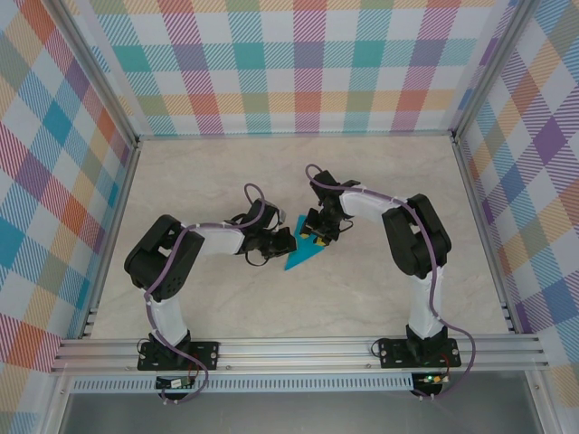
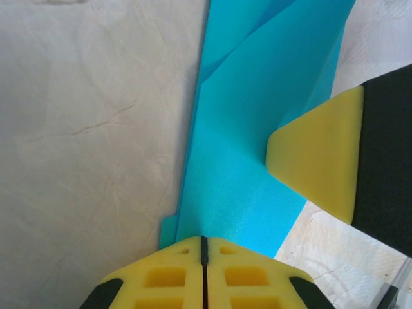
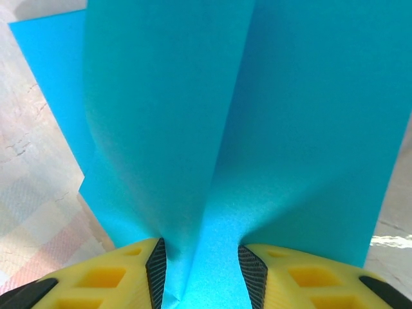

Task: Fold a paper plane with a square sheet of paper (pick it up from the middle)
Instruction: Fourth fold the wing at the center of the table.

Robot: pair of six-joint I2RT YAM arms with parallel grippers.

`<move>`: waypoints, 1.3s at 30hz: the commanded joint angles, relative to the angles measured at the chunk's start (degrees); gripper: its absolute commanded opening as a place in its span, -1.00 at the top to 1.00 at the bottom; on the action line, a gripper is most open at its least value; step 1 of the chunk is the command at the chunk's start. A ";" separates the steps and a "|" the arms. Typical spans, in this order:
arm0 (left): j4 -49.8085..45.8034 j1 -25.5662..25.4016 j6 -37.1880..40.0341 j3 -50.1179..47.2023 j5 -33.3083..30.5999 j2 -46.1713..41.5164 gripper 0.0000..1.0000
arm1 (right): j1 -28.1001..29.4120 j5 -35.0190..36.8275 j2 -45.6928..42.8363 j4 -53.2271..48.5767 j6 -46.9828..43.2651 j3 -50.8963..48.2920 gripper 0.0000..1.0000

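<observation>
Paper plane [image 1: 303, 253], half made, lies as a pointed teal wedge at the middle of the table [image 1: 226, 181]. The right gripper [image 3: 203, 257], reaching in from the table's right side, has its jaws partly apart with a raised ridge of the paper between the pads, not yet nipped. The left gripper [image 2: 204, 248], from the table's left side, is closed tight at the paper's edge; whether it pinches that edge or only presses it down, I can't tell. If the right one pulls while the left fails to anchor, the layers could slide and the crease land crooked. Too hard a tug might tear paper this thin.
</observation>
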 commanded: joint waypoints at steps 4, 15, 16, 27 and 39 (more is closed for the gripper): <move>-9.56 0.41 3.54 0.65 -0.63 2.49 0.94 | 0.33 5.34 0.52 -4.66 -0.58 -1.94 0.15; -11.64 0.23 5.00 1.59 -0.64 4.37 1.00 | 0.38 -3.15 -12.53 8.25 -7.36 -5.62 0.28; -11.80 0.23 5.13 1.68 -0.64 4.39 1.00 | 0.38 -3.89 -12.03 8.88 -7.69 -5.97 0.43; -12.54 0.03 5.49 1.67 -1.18 4.74 1.00 | 0.53 -9.80 -7.18 17.63 -9.72 -9.63 1.00; -13.24 -0.21 5.77 1.90 -1.44 5.01 1.00 | 0.80 -10.43 -3.35 19.72 -12.51 -11.77 1.00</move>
